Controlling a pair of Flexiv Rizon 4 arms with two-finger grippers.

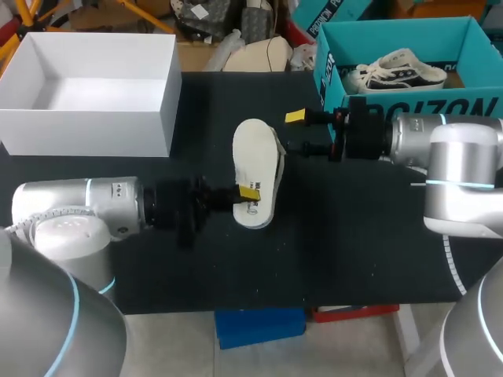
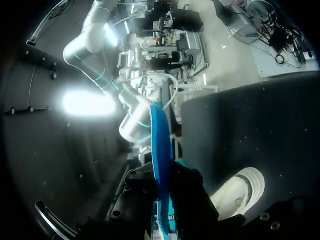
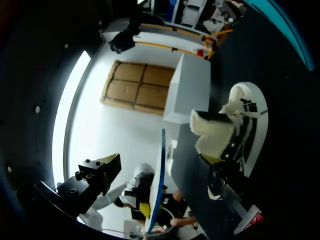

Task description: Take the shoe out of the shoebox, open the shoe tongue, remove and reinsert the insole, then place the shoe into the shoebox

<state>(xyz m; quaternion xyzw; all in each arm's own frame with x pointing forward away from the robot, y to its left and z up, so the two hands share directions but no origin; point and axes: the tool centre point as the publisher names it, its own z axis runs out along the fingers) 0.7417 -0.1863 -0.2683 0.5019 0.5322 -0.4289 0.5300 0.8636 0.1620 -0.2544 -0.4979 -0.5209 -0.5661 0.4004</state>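
Step, as judged: insole out, reinsertion pending. Left gripper (image 1: 248, 194) pinches the insole (image 1: 255, 157) near its 6 o'clock end, flat just over the shoe (image 3: 250, 130) at mid-table (image 1: 354, 251). Right gripper (image 1: 299, 132) is spread at the shoe's 2 o'clock, near the raised tongue (image 3: 215, 132). Long axis runs 12–6; toe end unclear. Next, likely: tip one end into the opening, align, slide.
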